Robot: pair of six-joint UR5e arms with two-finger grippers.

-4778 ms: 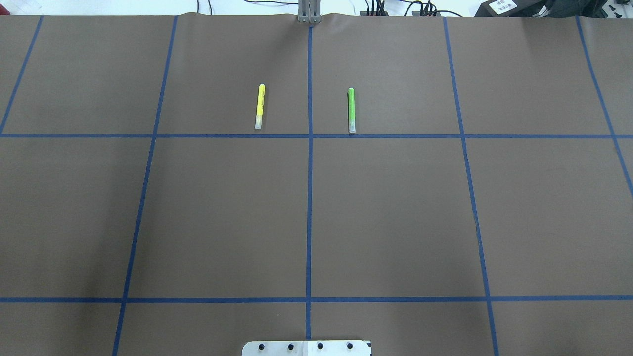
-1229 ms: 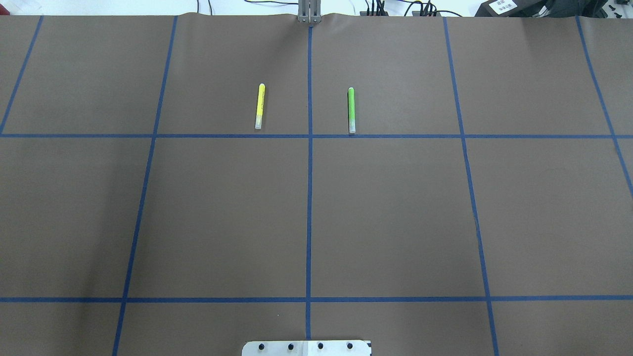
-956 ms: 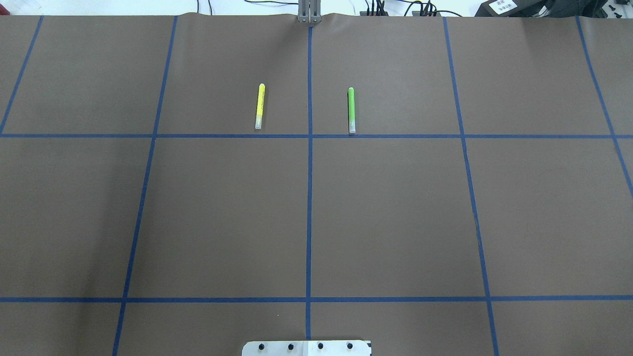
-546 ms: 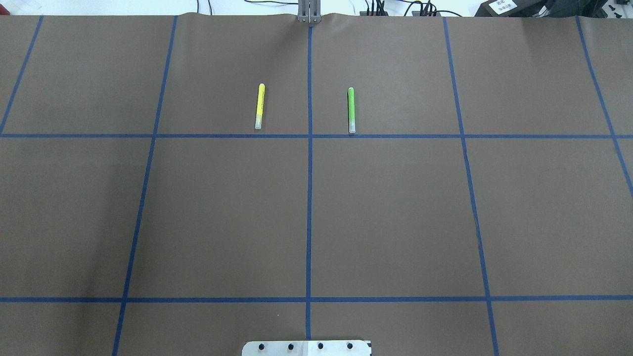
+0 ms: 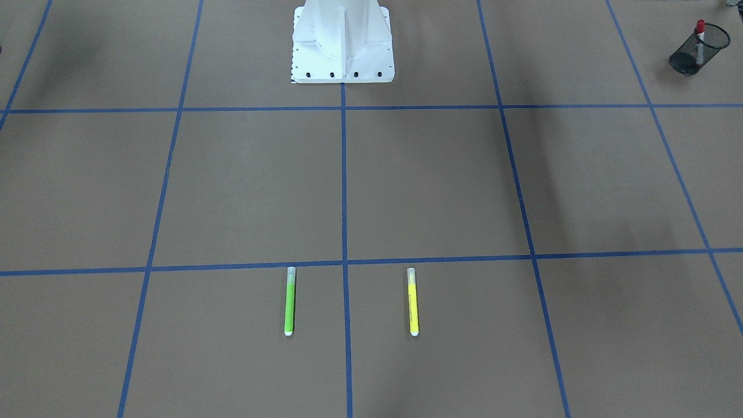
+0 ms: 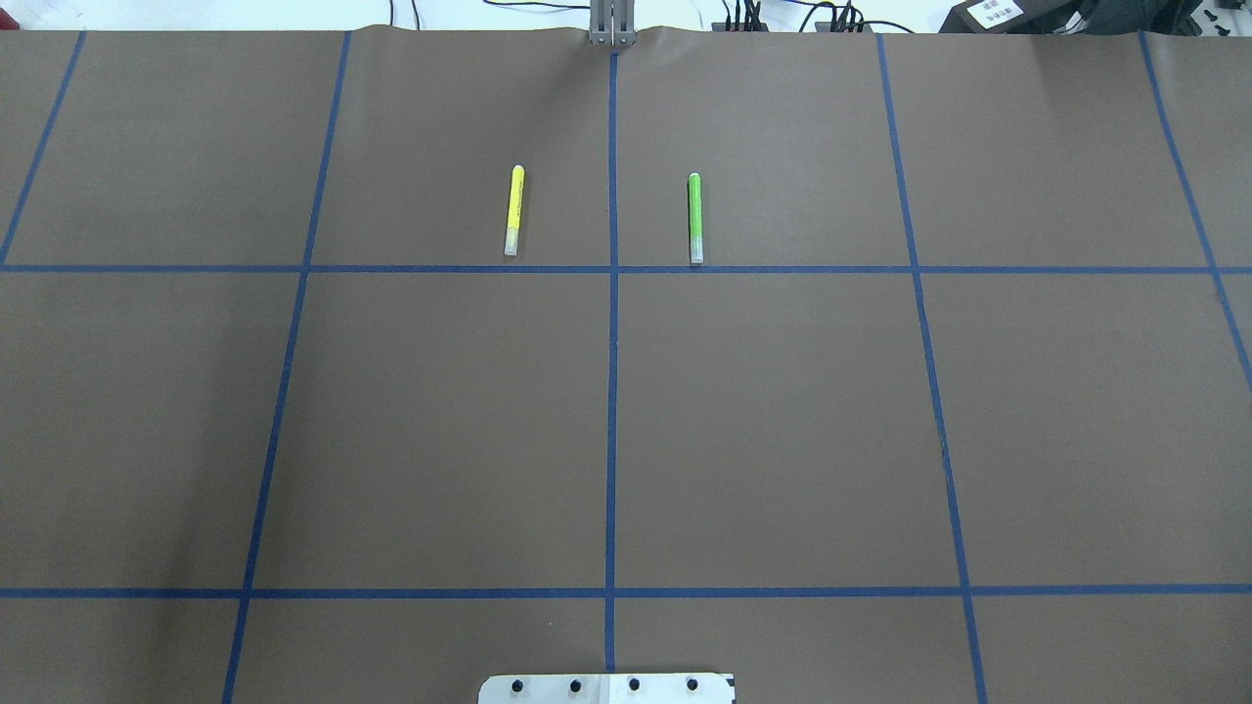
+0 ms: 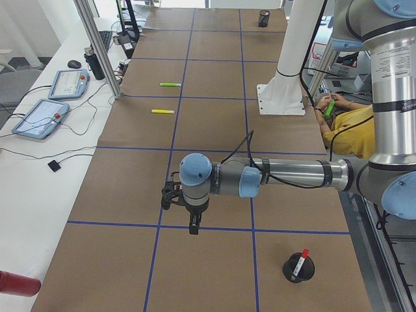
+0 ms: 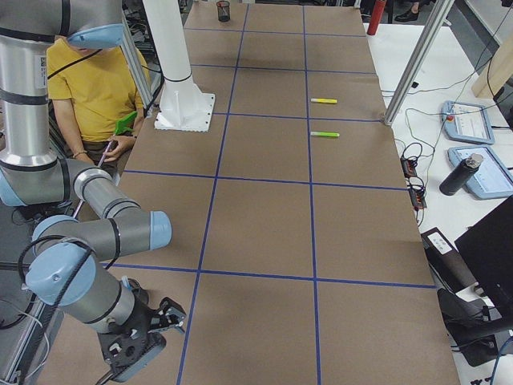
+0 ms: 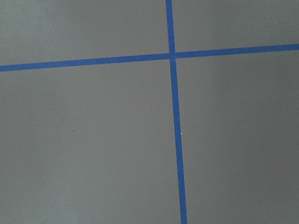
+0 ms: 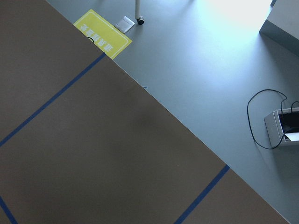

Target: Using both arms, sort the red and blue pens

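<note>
Risk here is a wrong pick: only the yellow marker (image 6: 514, 210) and green marker (image 6: 694, 217) lie on the tabletop (image 6: 440, 420), upper middle of the overhead view, and neither belongs to the sort. The red pen (image 5: 700, 33) stands in a mesh cup (image 5: 686, 59) at the front-facing view's upper right; no blue pen shows. Whether the left pincer (image 7: 192, 224) or right pincer (image 8: 140, 341) is open cannot be told.

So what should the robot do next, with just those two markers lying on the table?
Probably just lift the left hand away and rest. The red pen stands in the mesh cup near it, and only a yellow marker and a green marker lie on the table, neither to be sorted. No blue pen shows; the far cup is too small to see into.
</note>
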